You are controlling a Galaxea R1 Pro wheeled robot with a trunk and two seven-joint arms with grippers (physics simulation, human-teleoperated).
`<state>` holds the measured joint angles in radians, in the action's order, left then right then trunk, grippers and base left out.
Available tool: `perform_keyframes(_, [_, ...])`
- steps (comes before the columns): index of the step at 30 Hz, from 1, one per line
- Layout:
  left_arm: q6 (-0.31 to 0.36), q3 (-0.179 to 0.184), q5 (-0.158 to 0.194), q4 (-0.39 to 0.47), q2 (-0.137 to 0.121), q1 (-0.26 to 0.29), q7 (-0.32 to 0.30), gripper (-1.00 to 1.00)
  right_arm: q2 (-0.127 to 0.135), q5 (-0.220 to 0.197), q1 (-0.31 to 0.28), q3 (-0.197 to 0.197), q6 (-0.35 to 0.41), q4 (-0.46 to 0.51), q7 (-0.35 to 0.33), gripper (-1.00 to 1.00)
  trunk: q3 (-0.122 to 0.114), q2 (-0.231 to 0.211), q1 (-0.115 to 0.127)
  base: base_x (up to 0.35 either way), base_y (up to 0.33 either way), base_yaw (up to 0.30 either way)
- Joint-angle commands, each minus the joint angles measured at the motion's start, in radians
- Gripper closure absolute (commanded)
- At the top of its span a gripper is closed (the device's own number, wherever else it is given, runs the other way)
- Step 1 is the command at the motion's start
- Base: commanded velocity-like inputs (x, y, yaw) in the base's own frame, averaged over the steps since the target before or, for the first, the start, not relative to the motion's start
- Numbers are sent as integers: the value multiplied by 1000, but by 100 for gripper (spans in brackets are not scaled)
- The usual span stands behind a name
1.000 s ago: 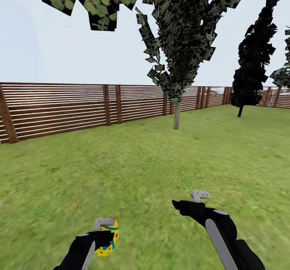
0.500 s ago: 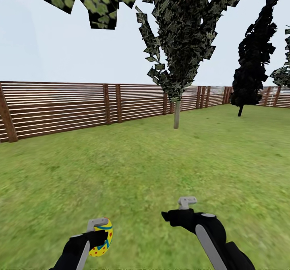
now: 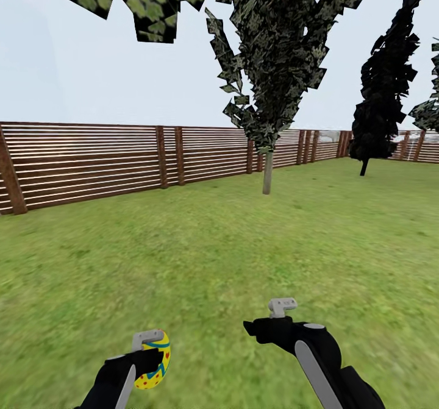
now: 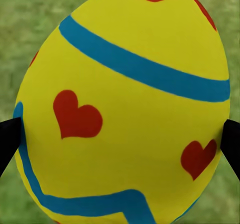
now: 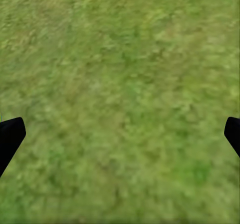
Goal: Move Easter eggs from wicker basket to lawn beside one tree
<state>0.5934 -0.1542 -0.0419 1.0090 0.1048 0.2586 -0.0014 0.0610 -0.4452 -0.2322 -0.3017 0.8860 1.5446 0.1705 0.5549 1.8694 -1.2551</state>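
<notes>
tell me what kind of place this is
A fenced garden: a grass lawn, a slatted wooden fence along the back, and trees standing on the grass.

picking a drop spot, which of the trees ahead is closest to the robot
The tree with the pale thin trunk, mid-lawn ahead, is closest. The near-black columnar tree stands farther back right, near the fence.

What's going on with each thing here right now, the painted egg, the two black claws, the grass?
Yellow Easter egg with red hearts and blue bands: gripped, held above the grass.
Left end effector: shut on the egg.
Right end effector: open, holding nothing.
Green lawn: bare beneath both arms.
</notes>
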Motion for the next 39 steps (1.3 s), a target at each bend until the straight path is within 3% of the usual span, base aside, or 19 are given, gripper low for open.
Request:
perform_keyframes(1, [5, -2, -5, 1, 1, 1, 0, 100, 1, -10, -1, -2, 2, 1, 10, -100, 4, 8, -4, 0, 0, 0])
perform_keyframes(39, [4, -2, -6, -3, 1, 1, 4, 100, -2, -11, -1, -8, 4, 0, 10, -100, 123, 274, -150, 0, 0, 0])
